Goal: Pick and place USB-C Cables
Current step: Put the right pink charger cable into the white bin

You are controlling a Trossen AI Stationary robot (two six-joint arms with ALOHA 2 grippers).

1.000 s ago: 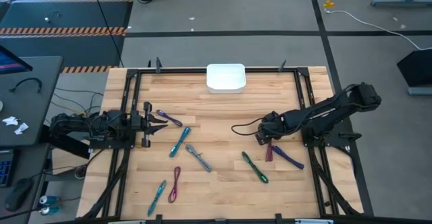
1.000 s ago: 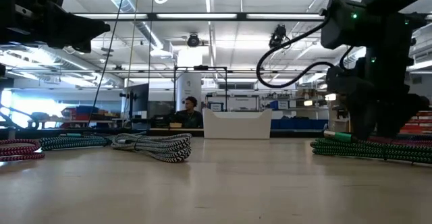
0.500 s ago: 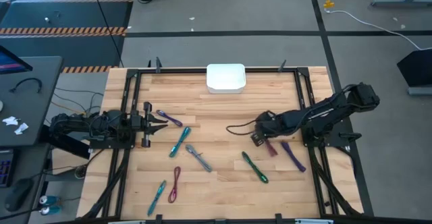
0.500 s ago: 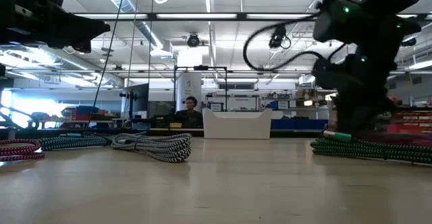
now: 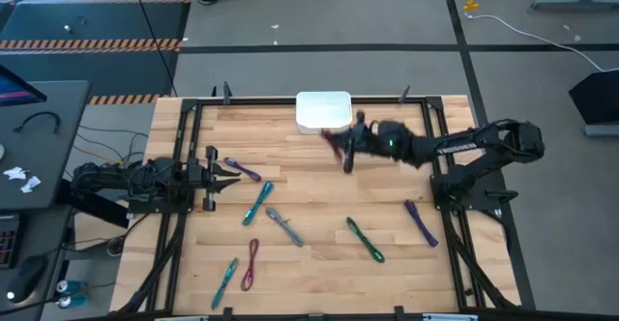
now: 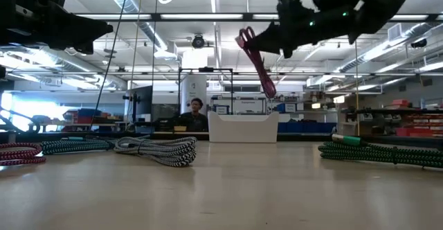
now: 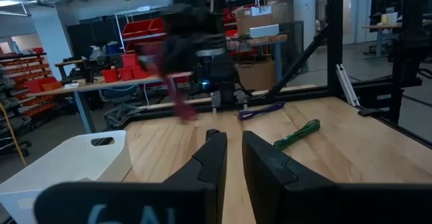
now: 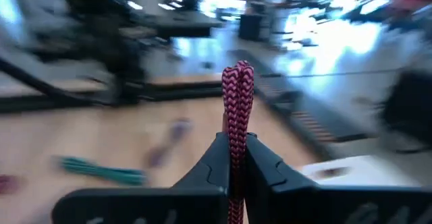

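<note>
One maroon cable point(image 5: 340, 150) hangs mid-air, apparently near the white bin; seven others point(image 5: 366, 240) lie scattered flat.

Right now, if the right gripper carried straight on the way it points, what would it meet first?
Probably nothing on the table. In the high view the right gripper, its jaws shut on the maroon cable, points left across the table, with the bin off to its side. It is raised well above the table, so it might pass over the cables.

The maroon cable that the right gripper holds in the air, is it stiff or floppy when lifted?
Probably floppy but not limp: in the low view the maroon cable hangs down from the right gripper in a loose folded loop. It seems light, since a pinch between the fingertips carries it. Its braided surface likely gives good grip, so slipping looks unlikely.
</note>
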